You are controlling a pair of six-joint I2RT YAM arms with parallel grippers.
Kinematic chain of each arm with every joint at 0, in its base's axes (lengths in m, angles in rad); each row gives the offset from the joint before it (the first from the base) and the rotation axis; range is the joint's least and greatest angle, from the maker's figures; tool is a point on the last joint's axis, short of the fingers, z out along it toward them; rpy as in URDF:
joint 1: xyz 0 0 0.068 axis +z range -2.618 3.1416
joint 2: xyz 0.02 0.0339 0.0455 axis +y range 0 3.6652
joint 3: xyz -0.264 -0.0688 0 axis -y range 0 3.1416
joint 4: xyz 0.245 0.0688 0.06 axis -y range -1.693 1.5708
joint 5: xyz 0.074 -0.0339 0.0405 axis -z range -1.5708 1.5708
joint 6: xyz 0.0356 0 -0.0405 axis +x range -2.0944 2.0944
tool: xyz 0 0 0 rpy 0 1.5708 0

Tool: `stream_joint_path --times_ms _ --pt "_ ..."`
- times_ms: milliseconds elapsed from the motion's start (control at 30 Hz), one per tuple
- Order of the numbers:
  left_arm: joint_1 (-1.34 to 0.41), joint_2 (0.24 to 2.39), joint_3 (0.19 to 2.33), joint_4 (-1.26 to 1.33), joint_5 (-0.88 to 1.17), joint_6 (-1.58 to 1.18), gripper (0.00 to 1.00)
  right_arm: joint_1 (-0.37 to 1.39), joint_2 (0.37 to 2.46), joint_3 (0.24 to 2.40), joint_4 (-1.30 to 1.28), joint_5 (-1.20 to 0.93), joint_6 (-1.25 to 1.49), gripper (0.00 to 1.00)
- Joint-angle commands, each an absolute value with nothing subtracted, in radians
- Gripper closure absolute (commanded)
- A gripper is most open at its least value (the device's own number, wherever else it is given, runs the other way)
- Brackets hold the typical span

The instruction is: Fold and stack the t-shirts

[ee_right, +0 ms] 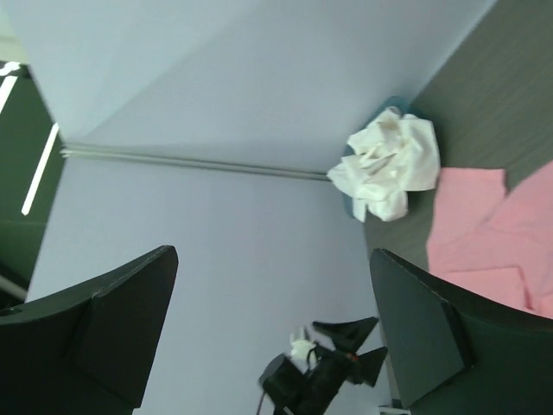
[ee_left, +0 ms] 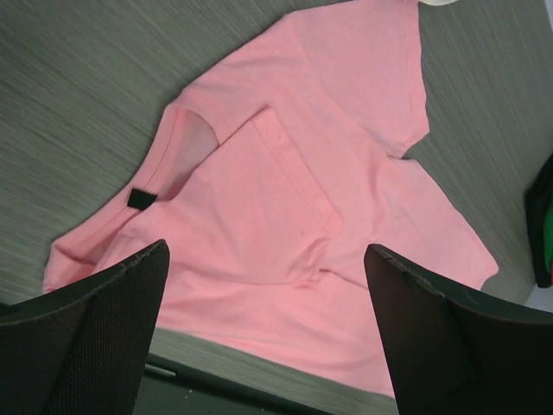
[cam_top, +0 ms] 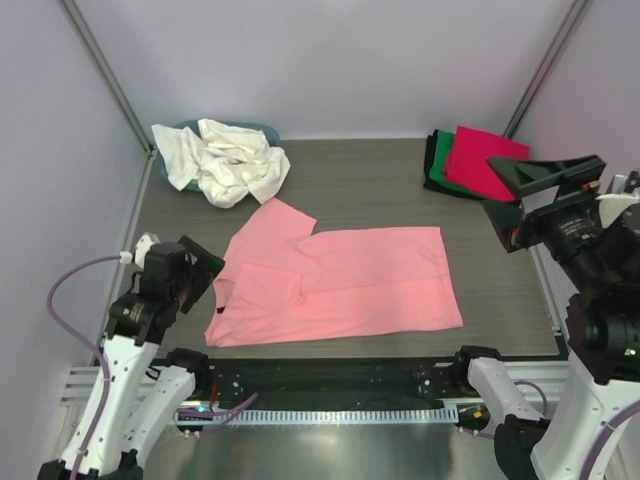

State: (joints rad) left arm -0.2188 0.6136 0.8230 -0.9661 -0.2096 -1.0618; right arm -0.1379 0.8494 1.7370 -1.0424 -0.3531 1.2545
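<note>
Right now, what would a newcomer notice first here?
The salmon pink t-shirt lies spread flat in the middle of the table, one sleeve folded in, with the open left gripper hovering at its collar end. Next come the crumpled cream white shirts heaped over the teal tub back left, and the folded magenta red, green and black stack back right.

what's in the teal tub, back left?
Crumpled cream-white t-shirts fill it, spilling onto the table; only the tub rim shows. Their count and anything beneath are covered.
</note>
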Motion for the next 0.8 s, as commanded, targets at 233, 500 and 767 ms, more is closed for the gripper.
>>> stream_joint_path --times_ms 233,500,767 --pt "-0.213 0.957 0.911 -0.686 -0.288 -0.977 0.05 -0.132 1.037 1.911 -1.025 -0.557 1.381 0.00" --pt "-0.212 1.331 1.020 -0.502 -0.288 -0.871 0.04 -0.121 1.028 1.845 -0.980 -0.612 1.404 0.00" --pt "-0.218 1.728 1.343 -0.471 -0.235 -0.804 0.10 -0.103 1.063 1.842 -0.971 -0.634 1.399 0.01"
